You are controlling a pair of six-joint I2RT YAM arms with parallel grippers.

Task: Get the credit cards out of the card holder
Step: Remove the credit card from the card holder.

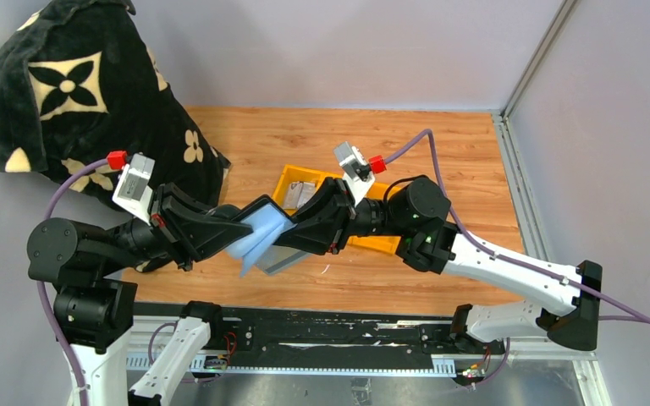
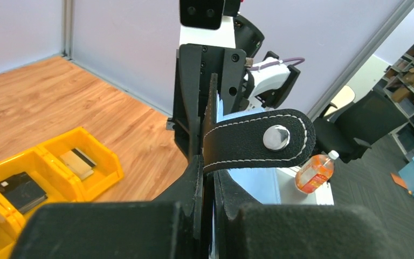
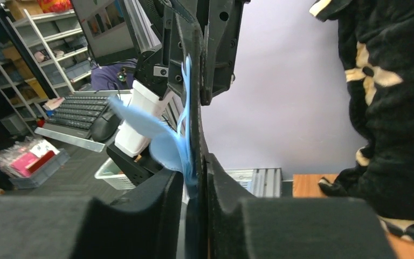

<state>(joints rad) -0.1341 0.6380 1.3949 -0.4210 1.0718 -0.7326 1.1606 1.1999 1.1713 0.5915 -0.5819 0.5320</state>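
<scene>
- Card holder [image 1: 264, 235] is held off the counter [image 1: 372, 135] at the middle of the overhead frame, gripped from both sides and spread open.
- Left tool [image 2: 207, 202] is clamped on one black leather panel, seen edge-on between its fingers at the bottom centre of the left wrist frame.
- Right tool [image 3: 197, 186] is clamped on the opposite panel, with the pale blue lining [image 3: 159, 137] pinched in beside it and fanning out to the left.
- The strap tab [image 2: 248, 141] with its metal snap [image 2: 276, 137] hangs loose and undone, curling to the right in the left wrist frame.
- Beyond the holder, a yellow bin [image 2: 108, 164] sits on the counter. A tan item with a dark stripe, lies in one compartment and a black block [image 2: 19, 189] in the next.
- Step in hand, as I judge it: the holder is being pulled open to expose its pockets. Whether any card remains inside cannot be told from these views.
- The next move calls for one tool to keep its clamp while the other lets go and reaches between the blue pockets for a card edge.
</scene>
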